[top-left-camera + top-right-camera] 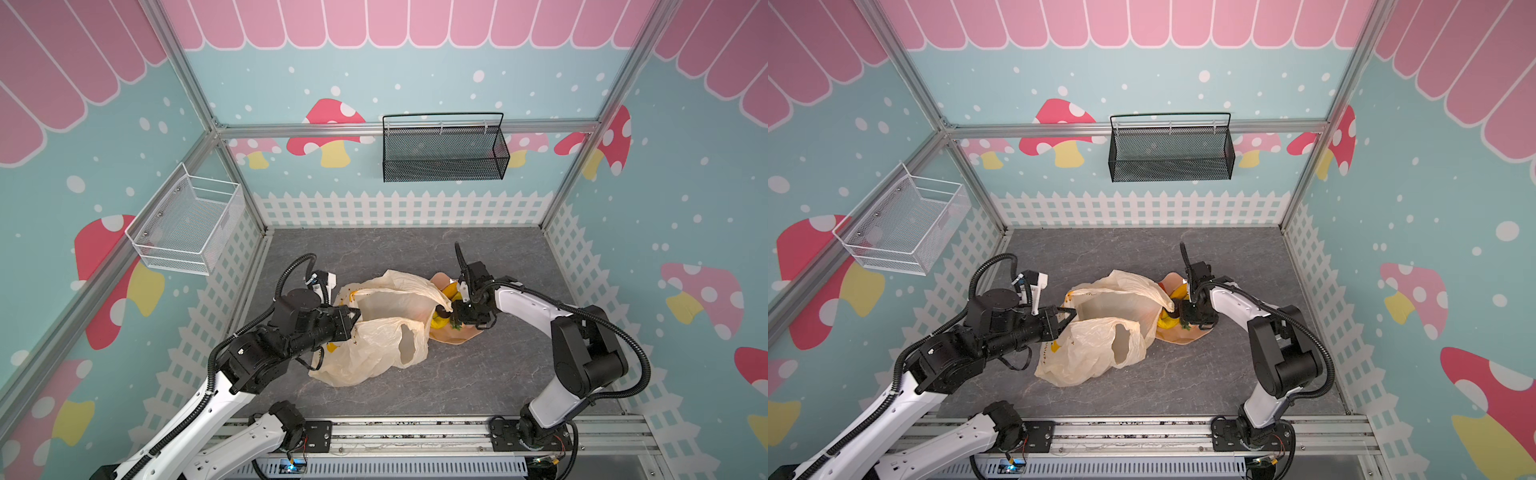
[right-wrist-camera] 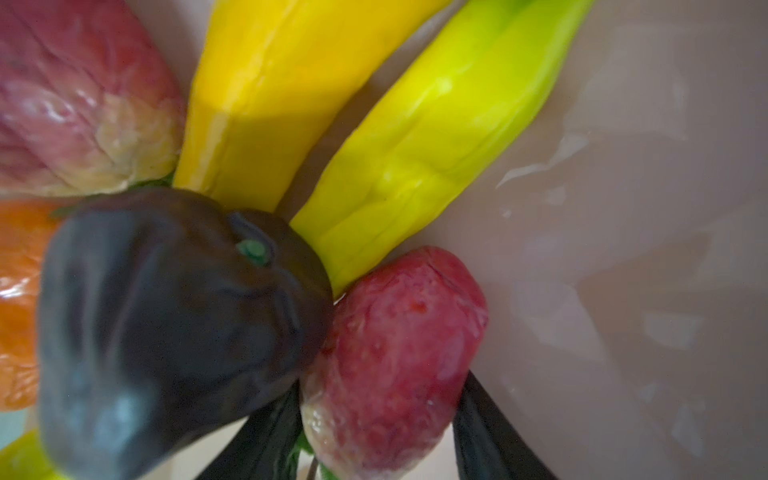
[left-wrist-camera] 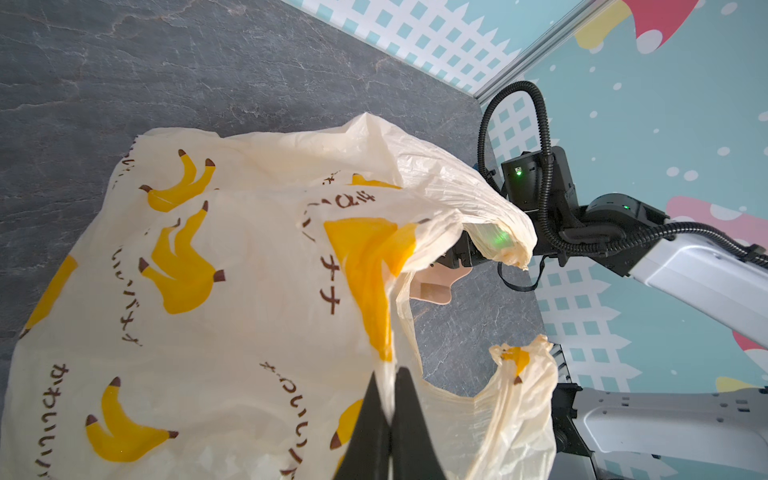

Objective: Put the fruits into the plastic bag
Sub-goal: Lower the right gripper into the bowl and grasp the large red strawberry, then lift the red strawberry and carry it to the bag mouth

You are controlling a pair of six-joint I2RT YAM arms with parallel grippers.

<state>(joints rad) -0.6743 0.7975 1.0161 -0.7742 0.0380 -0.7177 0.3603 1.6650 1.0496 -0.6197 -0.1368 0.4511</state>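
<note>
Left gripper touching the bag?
Touching. The left wrist view shows the left gripper shut on the plastic bag, with the film pinched between its closed jaws.

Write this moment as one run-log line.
left gripper: shut on bag | right gripper: around strawberry on plate | bananas: on plate

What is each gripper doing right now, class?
Left gripper: closed, pinching the plastic bag edge.
Right gripper: jaws either side of a strawberry; grip cannot be told.
</note>
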